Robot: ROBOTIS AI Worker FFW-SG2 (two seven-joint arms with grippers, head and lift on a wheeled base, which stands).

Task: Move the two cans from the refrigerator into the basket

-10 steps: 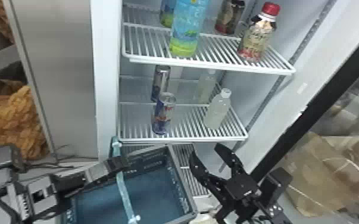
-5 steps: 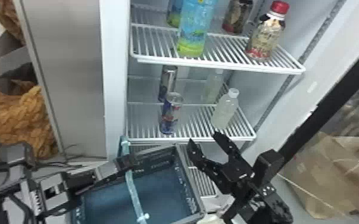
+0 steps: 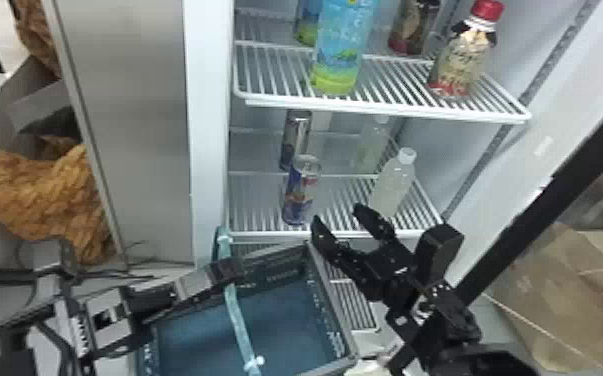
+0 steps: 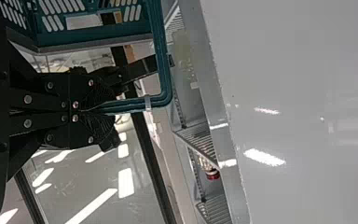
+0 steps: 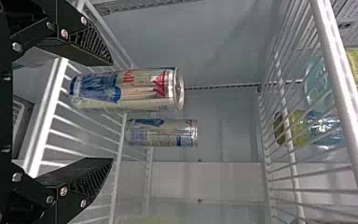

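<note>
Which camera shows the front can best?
The right wrist view: the front can looks big and close there, though sideways. The head view shows it smaller, standing on a wire shelf, in front of the other can.

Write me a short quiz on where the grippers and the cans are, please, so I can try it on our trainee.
1. Multiple choice: what does the left gripper hold?
a) A bottle
b) The handle
c) Nothing
2. True or false: the front can and the back can both stand on a shelf, outside the basket.
3. Fill in one word, open or shut: the right gripper, near the front can, is ____.

Key: 1. b; 2. true; 3. open.
</note>
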